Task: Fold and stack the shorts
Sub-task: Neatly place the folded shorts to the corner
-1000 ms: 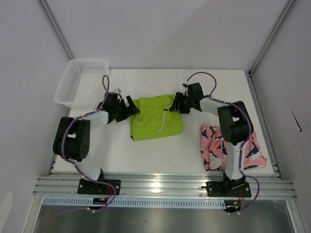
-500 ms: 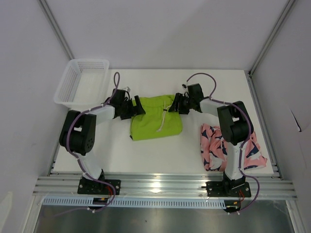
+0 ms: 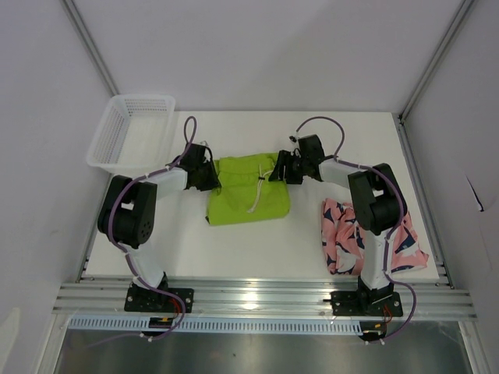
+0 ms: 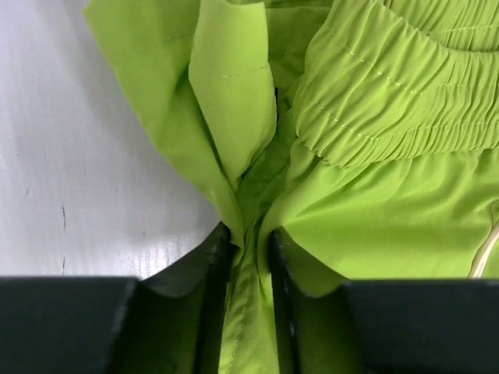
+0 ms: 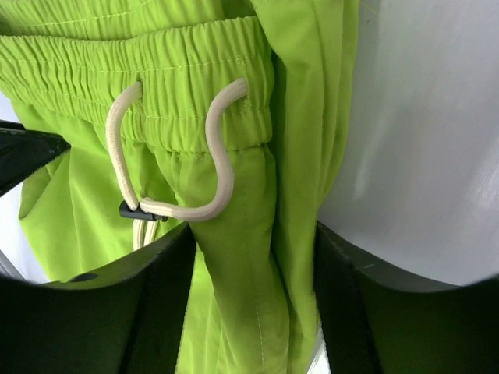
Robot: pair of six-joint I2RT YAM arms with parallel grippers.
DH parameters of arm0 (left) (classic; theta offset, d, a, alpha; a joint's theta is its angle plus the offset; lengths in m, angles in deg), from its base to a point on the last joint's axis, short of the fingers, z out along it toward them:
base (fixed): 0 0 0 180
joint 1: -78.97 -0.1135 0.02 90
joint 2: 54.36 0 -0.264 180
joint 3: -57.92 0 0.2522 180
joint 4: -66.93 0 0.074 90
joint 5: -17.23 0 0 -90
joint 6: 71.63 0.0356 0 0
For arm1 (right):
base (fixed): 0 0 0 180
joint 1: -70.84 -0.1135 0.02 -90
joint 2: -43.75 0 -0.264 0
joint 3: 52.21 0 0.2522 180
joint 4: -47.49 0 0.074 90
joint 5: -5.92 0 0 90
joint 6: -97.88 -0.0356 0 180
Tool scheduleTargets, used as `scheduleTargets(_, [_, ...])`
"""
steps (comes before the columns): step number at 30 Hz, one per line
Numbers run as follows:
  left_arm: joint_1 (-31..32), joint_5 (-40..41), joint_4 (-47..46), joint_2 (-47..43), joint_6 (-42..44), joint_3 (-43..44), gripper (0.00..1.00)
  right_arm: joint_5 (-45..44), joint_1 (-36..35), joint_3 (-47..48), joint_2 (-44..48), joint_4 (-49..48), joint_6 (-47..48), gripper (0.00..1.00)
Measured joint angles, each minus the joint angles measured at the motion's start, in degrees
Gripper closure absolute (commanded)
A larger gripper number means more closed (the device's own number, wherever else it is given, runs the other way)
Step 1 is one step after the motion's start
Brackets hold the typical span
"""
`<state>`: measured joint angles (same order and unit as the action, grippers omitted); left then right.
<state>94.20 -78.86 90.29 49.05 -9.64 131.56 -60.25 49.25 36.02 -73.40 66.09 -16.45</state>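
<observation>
Lime green shorts [image 3: 248, 191] at mid-table, pinched at the upper left corner.

Green pair lies flat on the white table [image 3: 234, 241], gathered waistband [image 4: 390, 101] toward the far edge, cream drawstring [image 5: 218, 156] looped down the front. Left tool [image 3: 212, 178] clamped on a bunched fold at the pair's left edge, fingers [image 4: 210, 257] nearly together with thin fabric between. Right tool [image 3: 281, 167] open around the right end of the waistband; loose cloth lies in its gap. Pink shark-print shorts [image 3: 339, 234] lie crumpled at the near right, partly behind the right arm, well apart from the green pair. White mesh basket [image 3: 109, 140] sits at the far left corner.
</observation>
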Motion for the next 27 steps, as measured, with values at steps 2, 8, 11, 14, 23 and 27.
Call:
scheduleTargets(2, [0.0, 0.1, 0.0, 0.0, 0.0, 0.0, 0.8, -0.5, -0.1, -0.2, 0.5, 0.4, 0.3, 0.33])
scheduleTargets(8, [0.0, 0.1, -0.1, 0.0, 0.1, 0.0, 0.79, -1.1, 0.0, -1.5, 2.0, 1.3, 0.9, 0.33])
scheduleTargets(11, [0.0, 0.2, 0.0, 0.0, 0.7, 0.0, 0.41, -1.1, 0.1, -1.5, 2.0, 1.4, 0.9, 0.34])
scheduleTargets(14, [0.0, 0.0, 0.0, 0.0, 0.4, 0.2, 0.25, -1.0, 0.1, -1.5, 2.0, 1.5, 0.9, 0.35])
scheduleTargets(23, [-0.2, -1.1, -1.7, -0.1, 0.3, 0.2, 0.11, -0.3, 0.4, -1.5, 1.8, 1.5, 0.9, 0.37])
scheduleTargets(27, [-1.6, -4.0, -2.9, -0.1, 0.5, -0.6, 0.13, 0.2, 0.6, -1.5, 1.6, 1.3, 0.9, 0.39])
